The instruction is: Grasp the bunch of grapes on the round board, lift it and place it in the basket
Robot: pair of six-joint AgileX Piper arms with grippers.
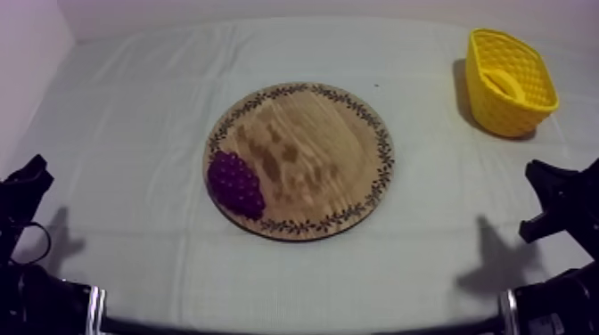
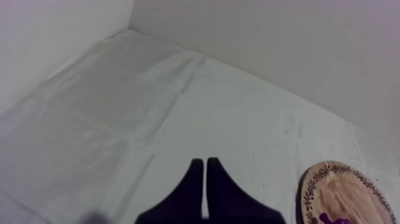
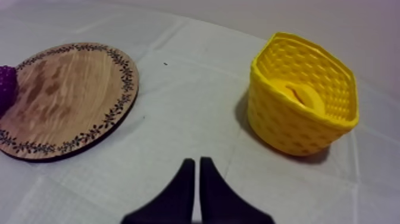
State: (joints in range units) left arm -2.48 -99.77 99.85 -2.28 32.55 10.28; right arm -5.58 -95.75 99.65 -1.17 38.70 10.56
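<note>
Toy grapes [image 1: 235, 183], a purple bunch, lie on the round wooden board [image 1: 312, 147] at its left edge, partly over the patterned rim, as seen from above. The board sits mid-table on the grey-white cloth [image 1: 134, 98]. Well apart, at the far right, the yellow basket [image 1: 499, 111] stands upright with a pale yellow thing [image 1: 504, 85] inside; its kind I cannot tell. The left arm [image 1: 27, 192] and right arm [image 1: 557, 196] sit low at their own sides, apart from board and basket. From the left wrist, the left gripper [image 2: 206, 162] has its two black fingers lying together as a narrow wedge, holding nothing, above bare cloth; the board's edge is near, with a sliver of purple on it. From the right wrist, the right gripper [image 3: 197, 161] likewise has its fingers pressed together on nothing, over the cloth between board and basket. The grapes show at the board's left edge, and the pale yellow thing rests inside the basket.
</note>
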